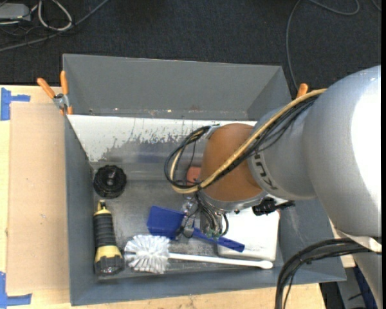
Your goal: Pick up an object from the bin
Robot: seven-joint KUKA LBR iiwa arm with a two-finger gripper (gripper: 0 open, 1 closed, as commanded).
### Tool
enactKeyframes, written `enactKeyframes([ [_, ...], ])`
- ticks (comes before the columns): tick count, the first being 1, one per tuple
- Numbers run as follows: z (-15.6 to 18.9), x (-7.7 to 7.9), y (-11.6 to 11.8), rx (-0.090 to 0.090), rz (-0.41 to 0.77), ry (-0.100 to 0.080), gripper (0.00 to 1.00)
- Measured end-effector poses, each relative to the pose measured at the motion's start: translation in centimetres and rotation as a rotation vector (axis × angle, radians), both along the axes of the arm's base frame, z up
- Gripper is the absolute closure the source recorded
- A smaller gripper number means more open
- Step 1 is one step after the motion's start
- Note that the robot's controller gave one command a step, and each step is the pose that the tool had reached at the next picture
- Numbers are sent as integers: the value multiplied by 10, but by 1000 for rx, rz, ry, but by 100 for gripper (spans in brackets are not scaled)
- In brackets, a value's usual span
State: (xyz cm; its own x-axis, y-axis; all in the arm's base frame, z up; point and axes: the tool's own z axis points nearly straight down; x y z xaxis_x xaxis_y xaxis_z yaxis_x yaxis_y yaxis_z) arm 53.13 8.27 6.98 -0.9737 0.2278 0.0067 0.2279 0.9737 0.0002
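Blue tool (162, 220) lies front-middle of the bin (174, 85), just by the white brush (148, 253). Gripper (192, 223) sits low right beside it, can't tell if spread or pinched. Guessing grasp step; next needs a firm clamp, then a straight lift.

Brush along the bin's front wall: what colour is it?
The brush is white, head and handle alike; see the camera view.

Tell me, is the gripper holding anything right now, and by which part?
Cannot tell. The gripper sits over the blue tool where its head meets its handle, but no hold shows.
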Motion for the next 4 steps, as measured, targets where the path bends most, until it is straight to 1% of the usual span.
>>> enactKeyframes([
  [1,0,0,0,0,0,0,100],
  [2,25,13,7,-1,178,8,100],
  [3,53,16,9,2,335,-1,100],
  [4,-4,38,41,4,450,2,0],
])
